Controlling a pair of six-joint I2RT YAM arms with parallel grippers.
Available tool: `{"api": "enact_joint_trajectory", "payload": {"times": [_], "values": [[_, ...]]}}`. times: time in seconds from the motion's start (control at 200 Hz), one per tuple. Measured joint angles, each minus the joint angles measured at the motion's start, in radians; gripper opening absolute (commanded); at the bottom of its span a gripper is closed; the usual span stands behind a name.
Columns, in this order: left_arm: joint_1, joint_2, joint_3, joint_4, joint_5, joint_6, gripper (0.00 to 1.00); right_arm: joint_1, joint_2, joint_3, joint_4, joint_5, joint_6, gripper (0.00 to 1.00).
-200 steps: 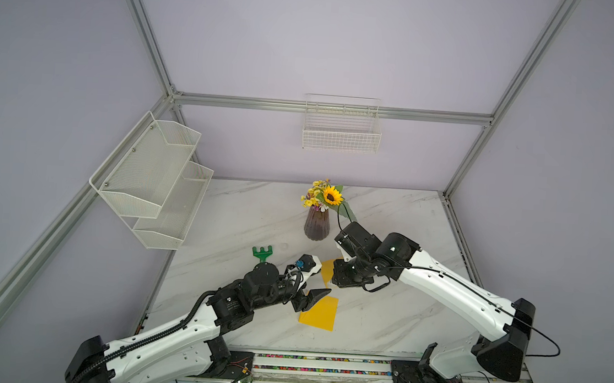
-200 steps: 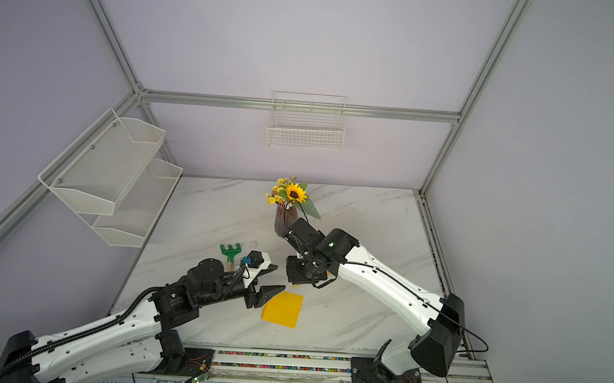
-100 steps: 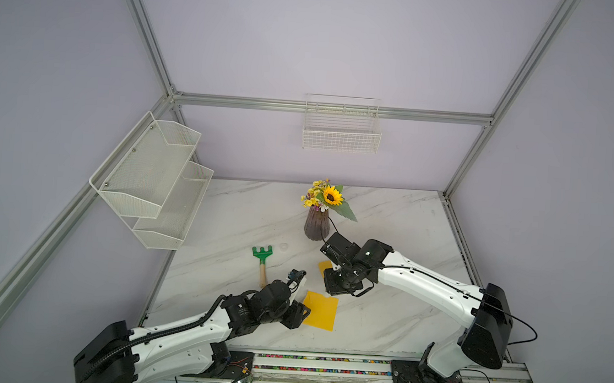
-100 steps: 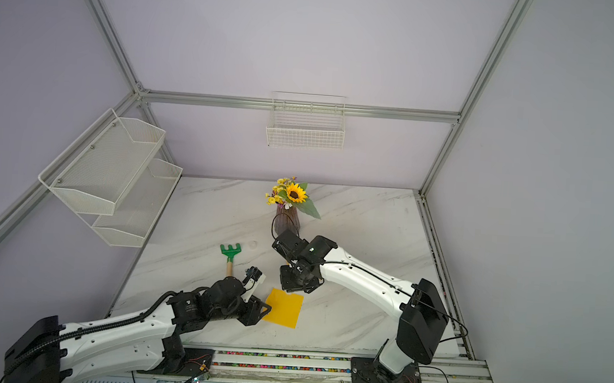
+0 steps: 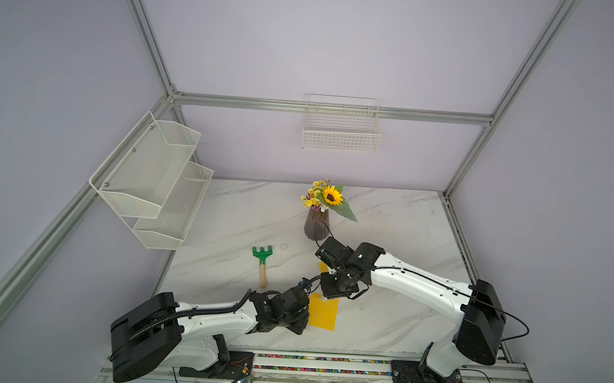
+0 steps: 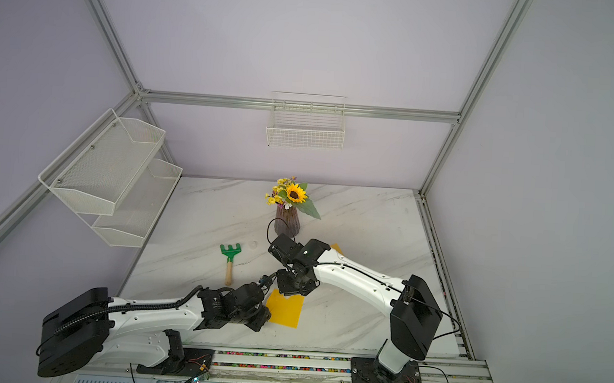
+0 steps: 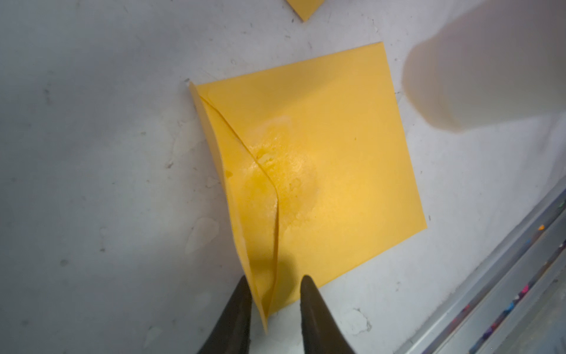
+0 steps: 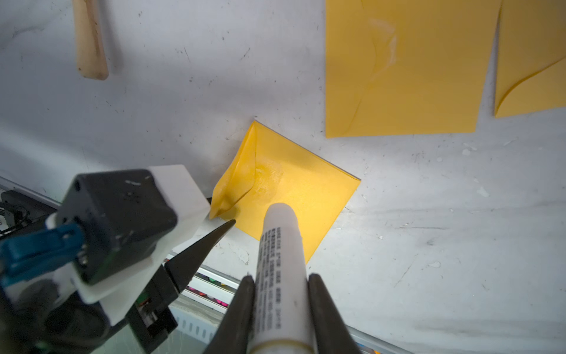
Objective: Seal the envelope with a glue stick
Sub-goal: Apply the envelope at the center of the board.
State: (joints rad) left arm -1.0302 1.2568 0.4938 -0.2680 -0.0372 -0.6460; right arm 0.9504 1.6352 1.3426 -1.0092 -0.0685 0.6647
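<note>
While our right jaws are pinching the glue stick (image 8: pixel 281 260), our left jaws, slightly spread, are straddling a corner of the envelope (image 7: pixel 321 153).

On the white marble worktop (image 5: pixel 388 224) the yellow paper envelope (image 5: pixel 325 312) lies near the front, the white plastic glue stick (image 8: pixel 281 269) over it, the green wooden-handled toy rake (image 5: pixel 263 261) back-left, the dark flower vase (image 5: pixel 316 226) behind.
</note>
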Motion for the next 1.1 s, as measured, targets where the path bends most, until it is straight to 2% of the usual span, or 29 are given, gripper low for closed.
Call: {"api": "enact_joint_trajectory", "payload": {"times": [0.325,0.59,0.82,1.1], "values": [[0.0,-0.007,-0.014,0.002,-0.009,-0.024,0.05,0.01,0.017,0.0,0.001,0.0,0.0,0.0],[0.01,-0.108,-0.097,0.049,0.014,-0.04,0.01,0.051,0.058,0.0,0.008,0.001,0.005,0.0],[0.077,-0.198,-0.175,0.102,0.08,-0.051,0.0,0.1,0.127,0.0,0.016,0.012,0.012,0.0],[0.121,-0.154,-0.185,0.154,0.178,-0.052,0.0,0.134,0.203,0.038,0.027,0.047,0.012,0.0]]}}
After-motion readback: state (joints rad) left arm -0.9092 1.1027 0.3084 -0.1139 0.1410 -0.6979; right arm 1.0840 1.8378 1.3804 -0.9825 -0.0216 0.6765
